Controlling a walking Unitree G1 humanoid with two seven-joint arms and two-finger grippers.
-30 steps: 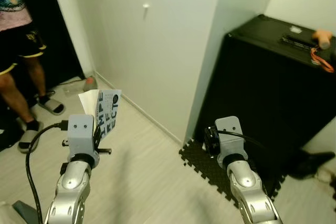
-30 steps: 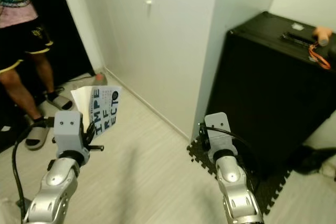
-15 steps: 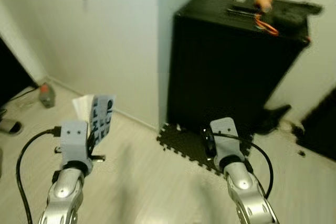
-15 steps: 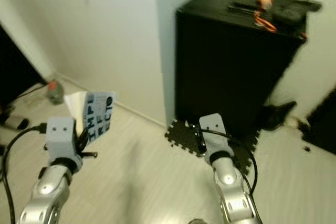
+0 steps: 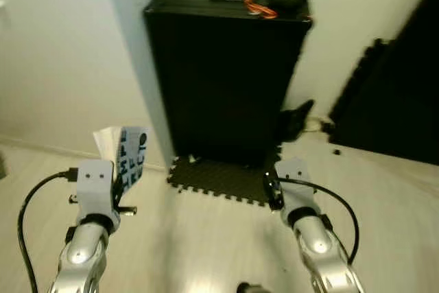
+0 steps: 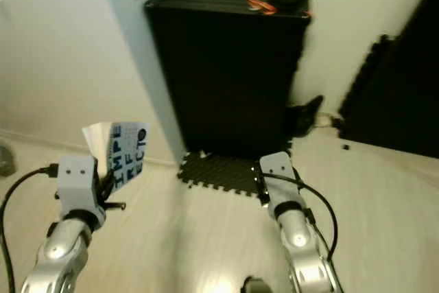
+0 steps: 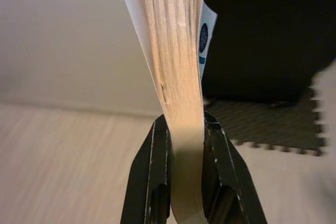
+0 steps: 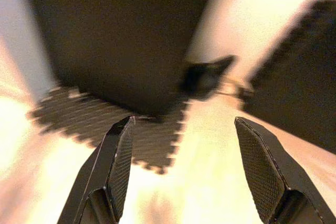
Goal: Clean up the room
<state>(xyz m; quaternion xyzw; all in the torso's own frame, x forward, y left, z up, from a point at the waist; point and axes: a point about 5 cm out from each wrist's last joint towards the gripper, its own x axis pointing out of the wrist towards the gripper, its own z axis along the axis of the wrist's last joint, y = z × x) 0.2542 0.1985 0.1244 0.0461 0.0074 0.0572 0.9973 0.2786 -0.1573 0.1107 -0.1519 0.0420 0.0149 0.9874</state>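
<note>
A paperback book (image 7: pixel 176 45) is seen clamped upright by its lower edge in the left gripper (image 7: pixel 180 145), carried low over the pale wood floor (image 5: pixel 206 238). The right gripper (image 8: pixel 184 166) is held empty, fingers spread wide. Beyond, a dark foam mat (image 5: pixel 219 178) is laid before a tall black cabinet (image 5: pixel 226 73), its top strewn with small items. The carrying step is judged under way; a resting place for the book must next be found, possibly the cabinet top.

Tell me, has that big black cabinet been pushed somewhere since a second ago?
No. The black cabinet stands on the same foam mat against the white wall; the camera turned.
</note>
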